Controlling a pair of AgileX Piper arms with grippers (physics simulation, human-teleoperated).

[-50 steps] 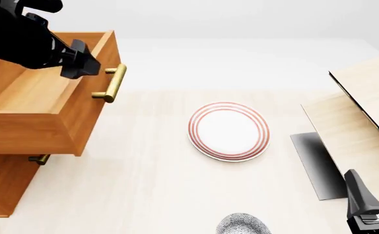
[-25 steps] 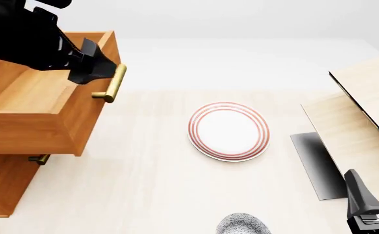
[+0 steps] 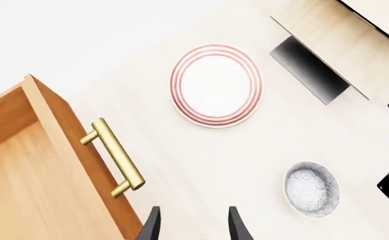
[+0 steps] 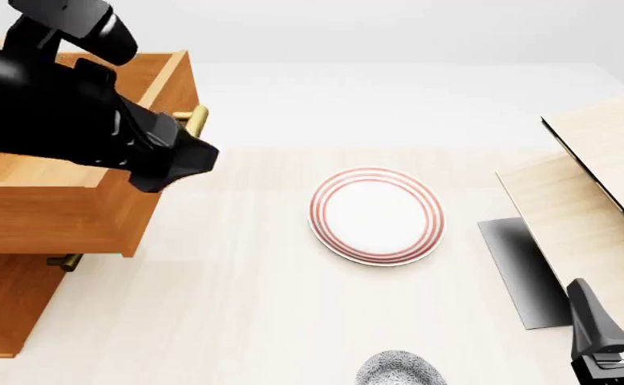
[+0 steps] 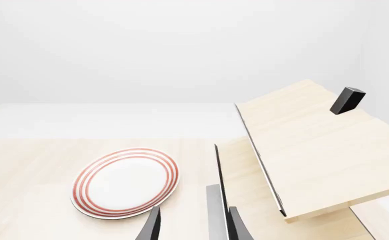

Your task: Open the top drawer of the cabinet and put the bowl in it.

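Note:
The top drawer [image 4: 61,218] of the cabinet [image 4: 2,309] stands pulled out at the left, its inside bare where visible. Its brass handle [image 3: 116,158] is free; in the front view my left arm hides most of it. My left gripper [image 4: 181,163] hovers just off the drawer's front, open, holding nothing [image 3: 193,227]. The speckled bowl [image 4: 401,371] sits upright at the table's near edge [image 3: 311,189], apart from both grippers. At the near right my right gripper [image 4: 617,317] is open and empty [image 5: 193,225].
A white plate with red rings [image 4: 376,215] lies mid-table between drawer and pale wood structure [image 4: 596,200]. A dark slab [image 4: 520,269] lies under that structure. A lower drawer's handle [image 4: 64,261] peeks out below the open drawer.
My left arm has swung from above the drawer's handle out past its front, toward the table's middle and nearer the camera. The drawer stays out. Right arm, bowl and plate have not moved.

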